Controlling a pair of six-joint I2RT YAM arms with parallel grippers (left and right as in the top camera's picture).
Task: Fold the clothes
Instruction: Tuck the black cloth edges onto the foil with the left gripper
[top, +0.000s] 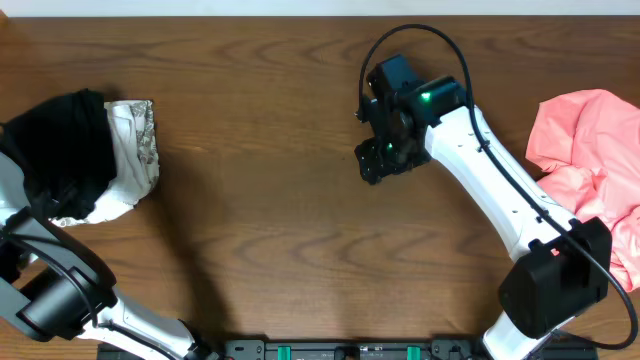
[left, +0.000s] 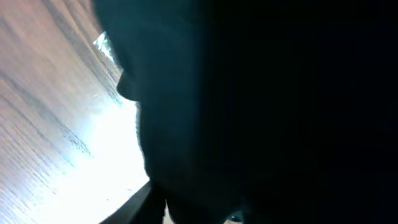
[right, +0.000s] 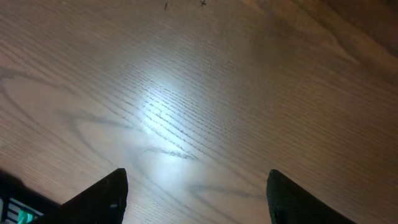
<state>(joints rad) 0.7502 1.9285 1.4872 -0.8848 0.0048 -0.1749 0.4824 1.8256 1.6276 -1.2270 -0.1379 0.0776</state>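
Observation:
A black T-shirt lies bunched at the table's far left, on top of a white-grey patterned garment. In the left wrist view, black cloth fills about the right two thirds of the picture and hides my left gripper's jaws. Overhead, the gripper is also buried under this cloth, and only the left arm shows beside it. My right gripper hovers over bare wood at the table's middle. It is open, with only tabletop between its fingers. A salmon-pink garment lies crumpled at the right edge.
The wooden table stretches between the two piles. The right arm runs diagonally from the front right toward the centre, and its base stands just in front of the pink garment.

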